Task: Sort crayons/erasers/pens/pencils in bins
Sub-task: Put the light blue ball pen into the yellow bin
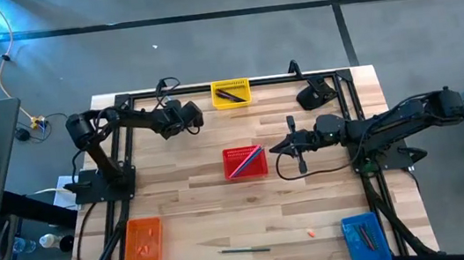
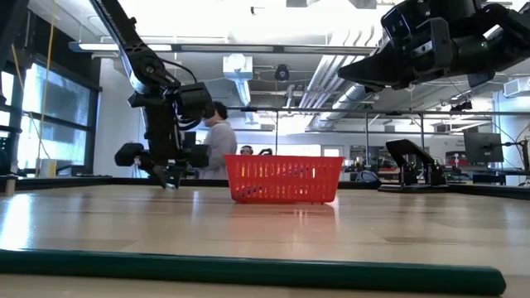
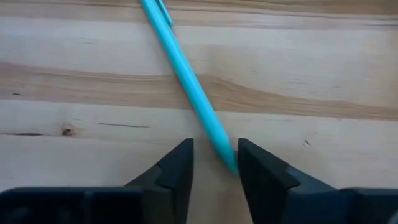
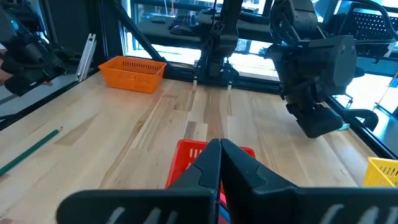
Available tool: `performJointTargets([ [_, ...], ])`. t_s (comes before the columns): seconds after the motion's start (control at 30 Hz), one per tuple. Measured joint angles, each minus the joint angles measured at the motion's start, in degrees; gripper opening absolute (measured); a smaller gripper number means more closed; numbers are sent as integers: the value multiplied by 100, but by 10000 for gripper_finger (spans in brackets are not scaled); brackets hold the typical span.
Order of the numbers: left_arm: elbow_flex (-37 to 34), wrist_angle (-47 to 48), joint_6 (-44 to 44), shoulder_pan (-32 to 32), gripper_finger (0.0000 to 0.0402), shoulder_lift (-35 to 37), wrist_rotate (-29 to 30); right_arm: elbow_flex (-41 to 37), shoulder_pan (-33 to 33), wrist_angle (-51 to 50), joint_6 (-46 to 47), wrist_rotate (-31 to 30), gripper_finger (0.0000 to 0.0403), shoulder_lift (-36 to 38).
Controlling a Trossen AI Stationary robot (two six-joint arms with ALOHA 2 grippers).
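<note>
One teal, thin plastic pen point(image 3: 186, 74) lies flat on the table, far side of the red plastic mesh bin point(image 1: 245, 161). Risk: only its tip sits between the spread fingers of the left gripper point(image 3: 214, 163), touching one finger point(image 3: 261, 168); closing could pivot or eject it. Right gripper point(image 4: 221, 163), fingers pressed together, hovers just beside the red bin, forearm reaching in level.

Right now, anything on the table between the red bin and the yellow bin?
Nothing: in the high view, bare wood separates the red bin from the yellow bin. The left gripper hangs off to the side.
</note>
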State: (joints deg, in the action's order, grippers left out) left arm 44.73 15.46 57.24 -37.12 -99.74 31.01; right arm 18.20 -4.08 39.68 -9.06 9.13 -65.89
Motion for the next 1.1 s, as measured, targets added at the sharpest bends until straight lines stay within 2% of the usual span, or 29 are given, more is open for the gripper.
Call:
performJointTargets([
  [0.23,2,5,-197,7,49,0,4,0,0,0,-2,1,0,0],
  [0.4,7,152,-282,45,22,38,-18,0,0,-13,-24,2,0,0],
  [0.8,-9,1005,-463,503,15,519,199,1,0,-71,-44,2,0,0],
  [1.1,-7,1376,-782,844,14,1289,377,2,0,-87,-44,2,0,-2],
])
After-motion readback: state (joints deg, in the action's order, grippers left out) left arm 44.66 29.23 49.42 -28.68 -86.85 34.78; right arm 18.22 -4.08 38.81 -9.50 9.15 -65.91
